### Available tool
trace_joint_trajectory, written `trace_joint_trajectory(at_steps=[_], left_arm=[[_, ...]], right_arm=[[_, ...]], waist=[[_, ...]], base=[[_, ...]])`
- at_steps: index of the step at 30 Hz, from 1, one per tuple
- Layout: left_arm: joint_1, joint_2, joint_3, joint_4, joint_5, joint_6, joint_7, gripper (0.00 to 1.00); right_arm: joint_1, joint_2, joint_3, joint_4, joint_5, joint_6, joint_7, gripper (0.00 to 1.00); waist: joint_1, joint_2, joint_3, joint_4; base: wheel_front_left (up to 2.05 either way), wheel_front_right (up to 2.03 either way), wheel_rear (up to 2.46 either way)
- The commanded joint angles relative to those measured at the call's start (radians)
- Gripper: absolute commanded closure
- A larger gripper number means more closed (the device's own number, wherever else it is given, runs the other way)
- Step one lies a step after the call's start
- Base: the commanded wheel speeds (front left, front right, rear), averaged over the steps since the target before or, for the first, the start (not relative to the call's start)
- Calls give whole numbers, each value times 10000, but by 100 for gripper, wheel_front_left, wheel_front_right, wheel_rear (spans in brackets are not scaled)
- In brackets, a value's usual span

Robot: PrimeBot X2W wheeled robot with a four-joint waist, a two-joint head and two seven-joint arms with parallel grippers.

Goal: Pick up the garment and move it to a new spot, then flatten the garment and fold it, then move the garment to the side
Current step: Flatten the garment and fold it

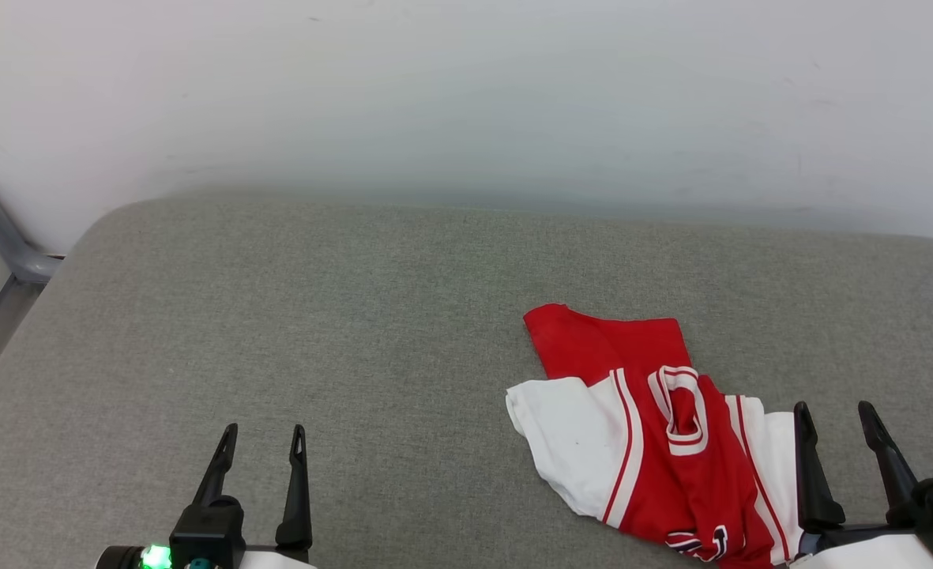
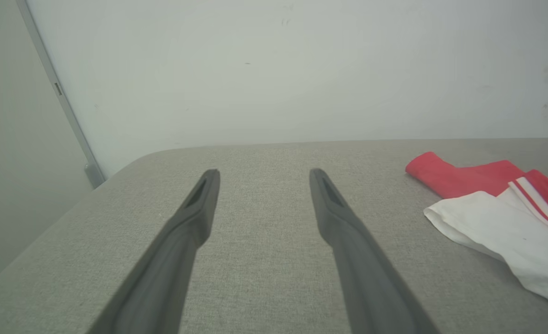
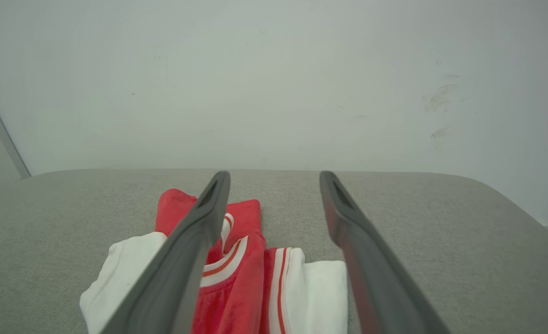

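Note:
The garment [image 1: 648,431], a red jersey T-shirt with white sleeves and striped trim, lies crumpled on the grey fabric surface at the front right. Its red body and white sleeve show in the left wrist view [image 2: 501,208] and under my fingers in the right wrist view [image 3: 246,273]. My right gripper [image 1: 836,417] stands open at the garment's right edge, its left finger over the white sleeve, holding nothing. My left gripper [image 1: 265,438] is open over bare fabric at the front left, well apart from the garment.
The grey cushioned surface [image 1: 316,316] runs back to a white wall [image 1: 466,95]. Its rounded left corner ends beside a grey metal frame [image 1: 8,237].

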Motion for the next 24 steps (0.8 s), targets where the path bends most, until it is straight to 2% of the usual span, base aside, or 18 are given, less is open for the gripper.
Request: trace_joint_trajectory(at_steps=[1, 11, 16, 19, 24], left_arm=[[122, -57, 77, 35, 84, -56, -26, 0], [136, -359, 464, 155, 447, -495, -26, 0], [-541, -280, 634, 108, 578, -854, -26, 0], [-1125, -119, 647, 144, 579, -1256, -26, 0], [-2529, 270, 455, 615, 469, -2178, -25, 0]], right_arm=[[96, 28, -20, 28, -10, -7, -20, 0], [70, 28, -28, 101, -5, -7, -20, 0], [-46, 28, -27, 111, -14, -7, -20, 0], [-129, 28, 0, 86, -30, -7, -20, 0], [-221, 26, 73, 24, -81, -8, -19, 0]], waist=[[0, 0, -7, 2], [0, 0, -27, -29], [0, 0, 32, -50], [0, 0, 109, -99], [0, 0, 271, -296]], base=[[0, 0, 0], [0, 0, 0], [0, 0, 0], [0, 0, 0], [0, 0, 0]])
